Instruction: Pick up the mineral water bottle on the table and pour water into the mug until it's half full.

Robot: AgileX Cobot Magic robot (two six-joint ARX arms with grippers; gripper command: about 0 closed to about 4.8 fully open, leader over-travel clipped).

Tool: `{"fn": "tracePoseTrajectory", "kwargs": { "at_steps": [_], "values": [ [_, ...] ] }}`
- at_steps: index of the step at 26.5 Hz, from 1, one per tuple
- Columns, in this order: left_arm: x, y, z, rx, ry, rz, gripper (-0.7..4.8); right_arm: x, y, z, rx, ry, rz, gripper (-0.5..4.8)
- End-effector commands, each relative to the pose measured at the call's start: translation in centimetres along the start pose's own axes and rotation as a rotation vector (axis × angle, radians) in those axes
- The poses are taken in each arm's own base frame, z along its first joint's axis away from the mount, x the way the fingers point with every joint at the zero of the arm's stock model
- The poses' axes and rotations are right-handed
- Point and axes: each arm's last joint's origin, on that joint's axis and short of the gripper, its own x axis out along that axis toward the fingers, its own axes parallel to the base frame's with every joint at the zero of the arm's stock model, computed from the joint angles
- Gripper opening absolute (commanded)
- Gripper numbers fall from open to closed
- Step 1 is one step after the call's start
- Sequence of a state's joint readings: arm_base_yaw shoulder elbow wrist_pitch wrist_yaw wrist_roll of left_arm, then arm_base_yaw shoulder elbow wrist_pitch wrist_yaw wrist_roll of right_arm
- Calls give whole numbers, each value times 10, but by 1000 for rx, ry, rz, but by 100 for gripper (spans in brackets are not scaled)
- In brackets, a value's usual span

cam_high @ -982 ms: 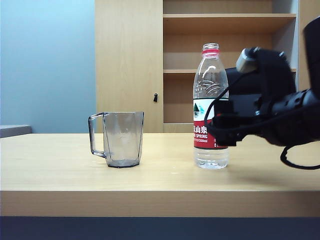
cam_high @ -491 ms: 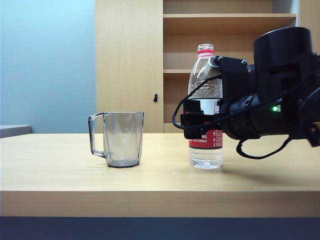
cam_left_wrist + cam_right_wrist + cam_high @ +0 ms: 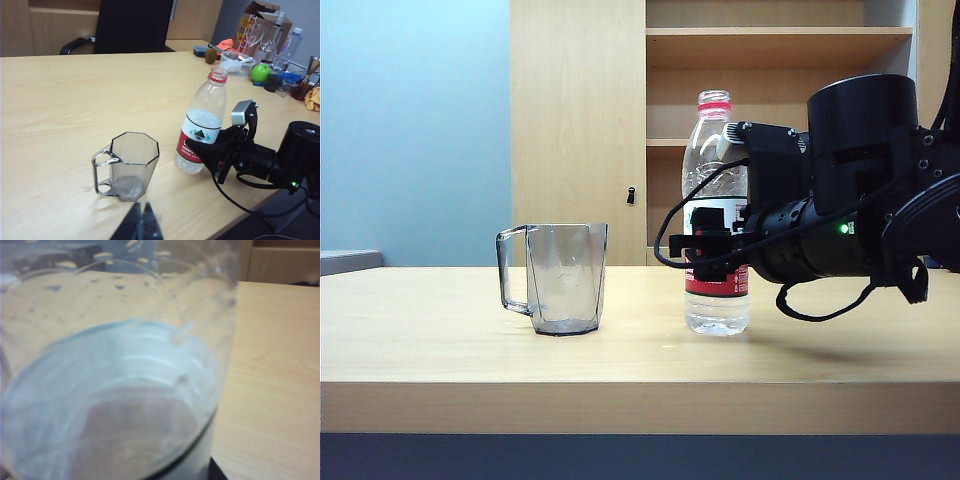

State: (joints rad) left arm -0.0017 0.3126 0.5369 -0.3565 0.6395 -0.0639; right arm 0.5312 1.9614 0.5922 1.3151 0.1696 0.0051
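Note:
The mineral water bottle point(image 3: 714, 150) stands on the table point(image 3: 420, 340), leaning slightly, to the right of the smoky-grey mug point(image 3: 560, 280). My right gripper point(image 3: 712, 250) comes in from the right and is shut on the bottle at its red-and-white label. The left wrist view shows the same grip on the bottle point(image 3: 205, 112) by the right gripper point(image 3: 202, 152), with the empty mug point(image 3: 131, 162) beside it. The clear bottle wall point(image 3: 115, 365) fills the right wrist view, so the fingers are hidden there. My left gripper point(image 3: 142, 212) hangs shut and empty near the mug, out of the exterior view.
A wooden shelf cabinet point(image 3: 770, 60) stands behind the table. At the table's far corner in the left wrist view sit a green apple point(image 3: 260, 73), glasses, a small bottle and a cardboard box point(image 3: 255, 15). A black chair point(image 3: 132, 25) stands across the table.
My right arm has swung left and its jaws have closed round the bottle's label. The bottle has slid left towards the mug and now leans a little. The mug has not moved.

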Motion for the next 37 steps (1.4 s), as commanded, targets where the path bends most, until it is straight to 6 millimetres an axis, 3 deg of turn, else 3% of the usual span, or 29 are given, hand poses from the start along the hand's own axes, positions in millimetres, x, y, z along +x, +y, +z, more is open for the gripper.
{"fn": "tracePoseTrajectory", "kwargs": {
  "at_steps": [1, 7, 15, 21, 25, 31, 37],
  "values": [
    [-1, -1, 3, 12, -14, -1, -6, 2, 1, 2, -94, -7, 11, 263],
    [-1, -1, 3, 12, -14, -1, -6, 5, 0, 11, -388, 137, -4, 264],
    [-1, -1, 3, 15, -15, -1, -6, 44, 2, 76, -862, 436, -68, 264],
    [-1, -1, 3, 15, -15, -1, -6, 57, 19, 116, -1087, 411, -148, 264],
    [-1, -1, 3, 15, -15, -1, -6, 55, 28, 119, -1198, 461, -173, 264],
    [-1, -1, 3, 15, -15, -1, -6, 49, 40, 121, -1218, 476, -180, 264],
    [-1, -1, 3, 15, -15, -1, -6, 36, 39, 123, -1214, 521, -166, 264]
  ]
}}
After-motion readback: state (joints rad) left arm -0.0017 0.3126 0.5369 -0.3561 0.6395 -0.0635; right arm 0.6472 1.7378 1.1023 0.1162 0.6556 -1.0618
